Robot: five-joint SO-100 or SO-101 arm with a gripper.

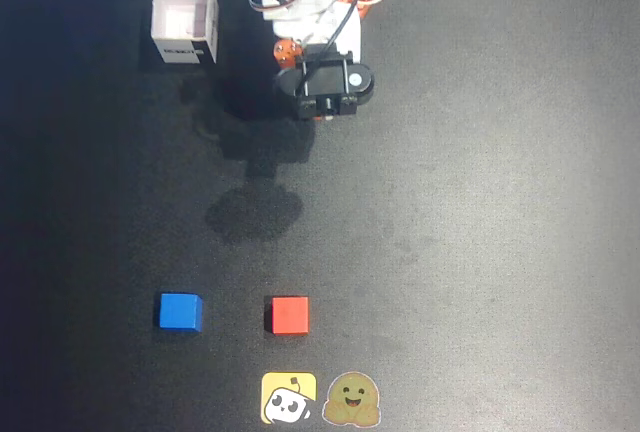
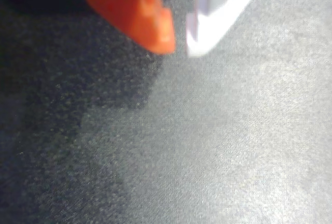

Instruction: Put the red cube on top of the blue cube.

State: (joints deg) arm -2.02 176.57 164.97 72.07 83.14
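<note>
On the dark mat (image 1: 480, 202), the overhead view alone shows the red cube (image 1: 289, 315) just right of the blue cube (image 1: 181, 311), apart, the folded arm (image 1: 325, 77) well above both, while the wrist view shows the gripper (image 2: 179, 40) slightly parted, holding nothing, over bare mat.

In the overhead view the blue cube (image 1: 181, 311) sits on the bench (image 1: 480, 212) near the bottom edge, left of centre, with the red cube (image 1: 289, 315) to its right (apart, not touching). Two stickers (image 1: 311, 399) lie side by side at the bottom edge, just below the red cube. An open box (image 1: 186, 19) stands near the top edge toward the left corner. The arm (image 1: 322, 22) is at the top edge, right of the box, well apart from both cubes.
</note>
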